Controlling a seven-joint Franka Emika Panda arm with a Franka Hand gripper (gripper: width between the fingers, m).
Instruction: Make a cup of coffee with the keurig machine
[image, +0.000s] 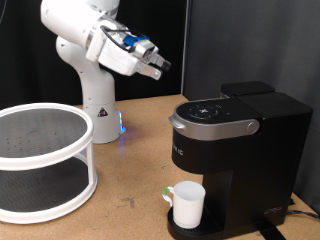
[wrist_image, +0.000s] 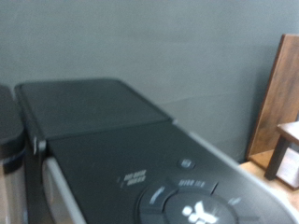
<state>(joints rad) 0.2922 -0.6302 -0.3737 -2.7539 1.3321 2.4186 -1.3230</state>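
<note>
The black keurig machine (image: 233, 140) stands at the exterior view's right, its silver-rimmed lid shut and its top buttons showing. The white cup (image: 187, 204) stands upright on the drip tray under the spout. My gripper (image: 159, 67) hangs in the air above and to the exterior view's left of the machine, well clear of it, with nothing between its fingers. The wrist view shows the machine's black top (wrist_image: 112, 140) and its round button panel (wrist_image: 192, 203); the gripper's fingers do not show there.
A white two-tier round rack (image: 40, 160) stands at the exterior view's left on the wooden table (image: 130, 170). The white arm base (image: 98, 110) with a blue light stands behind it. A dark curtain forms the backdrop. A wooden piece (wrist_image: 278, 103) shows in the wrist view.
</note>
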